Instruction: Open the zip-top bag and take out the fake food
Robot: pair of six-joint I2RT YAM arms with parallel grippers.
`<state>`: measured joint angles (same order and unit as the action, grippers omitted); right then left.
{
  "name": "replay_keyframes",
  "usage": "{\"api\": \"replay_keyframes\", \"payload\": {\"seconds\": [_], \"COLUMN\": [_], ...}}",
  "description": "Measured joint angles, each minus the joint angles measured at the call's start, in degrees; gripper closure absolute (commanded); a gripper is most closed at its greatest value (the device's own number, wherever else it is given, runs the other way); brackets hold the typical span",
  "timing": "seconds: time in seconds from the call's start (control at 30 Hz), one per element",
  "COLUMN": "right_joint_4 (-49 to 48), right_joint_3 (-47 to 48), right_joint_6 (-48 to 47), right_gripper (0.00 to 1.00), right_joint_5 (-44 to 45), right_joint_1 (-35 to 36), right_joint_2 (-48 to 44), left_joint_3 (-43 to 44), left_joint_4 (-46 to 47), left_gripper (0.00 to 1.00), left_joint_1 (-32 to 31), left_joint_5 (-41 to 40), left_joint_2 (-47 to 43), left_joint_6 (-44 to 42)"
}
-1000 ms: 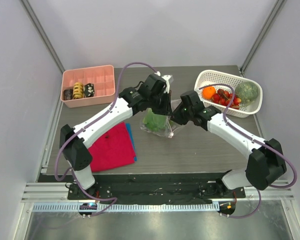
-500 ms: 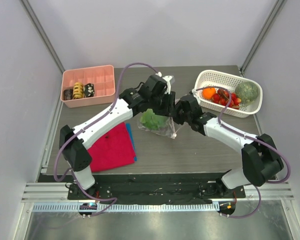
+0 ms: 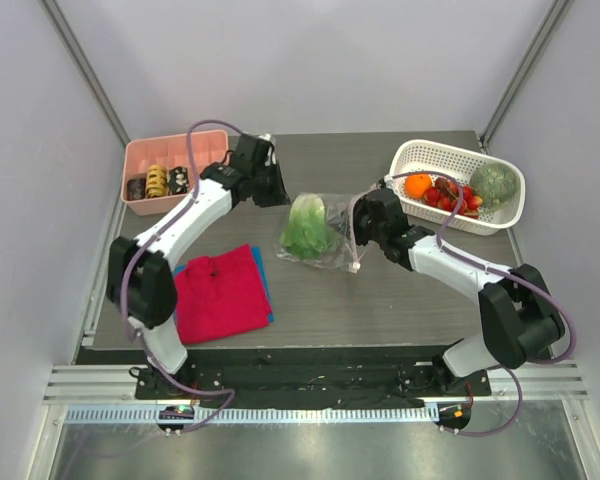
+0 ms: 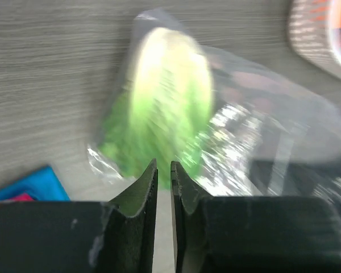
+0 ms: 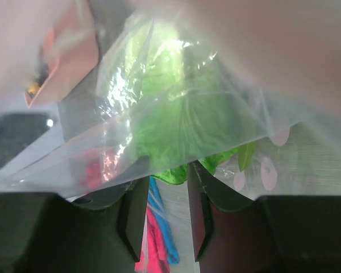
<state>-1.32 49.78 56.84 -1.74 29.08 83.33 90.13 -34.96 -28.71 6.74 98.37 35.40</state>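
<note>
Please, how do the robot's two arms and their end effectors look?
The left arm and the right arm have white links between black joint housings, and a purple cable loops along each. The left end effector and the right end effector each have two black fingers with angled, tapering tips.
</note>
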Motion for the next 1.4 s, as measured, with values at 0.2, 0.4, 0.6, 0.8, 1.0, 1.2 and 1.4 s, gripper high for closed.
{"api": "replay_keyframes", "payload": {"seconds": [0.2,0.4,0.6,0.8,1.0,1.2,1.4], "right_joint_4": [-0.94,-1.42,-2.49,-5.35,-9.07,-13.97,-16.04], "right_joint_3": [0.0,0.09,0.9,3.48,6.75,8.17,10.12], "right_joint_6": [-1.03,-2.36,-3.8,-4.7,-4.92,-5.4,-5.86], "right_gripper": [0.54,0.43,0.36,0.33,0.31,0.3,0.63], "right_joint_5": [-2.34,-4.02,-5.25,-6.51,-7.54,-8.24,-8.24], "right_joint_1": [-0.66,-1.42,-2.1,-2.71,-3.08,-3.08,-3.06], "right_joint_2": [2.27,4.22,7.91,12.83,17.59,21.49,24.28], "left_joint_3": [5.44,12.9,14.01,14.03,14.51,13.9,11.54], "left_joint_4": [-0.17,-0.42,0.94,1.25,1.11,1.81,4.04], "left_gripper": [0.86,0.86,0.87,0.87,0.87,0.88,0.88], "left_joint_1": [1.9,2.67,2.95,3.04,3.34,3.37,3.41], "left_joint_5": [-1.16,-0.33,2.4,3.45,4.61,5.44,6.29], "left_joint_2": [15.89,24.33,25.73,27.41,28.02,28.06,27.76], "left_joint_6": [-1.36,-1.53,-1.18,-1.22,-1.33,-1.33,-1.31]}}
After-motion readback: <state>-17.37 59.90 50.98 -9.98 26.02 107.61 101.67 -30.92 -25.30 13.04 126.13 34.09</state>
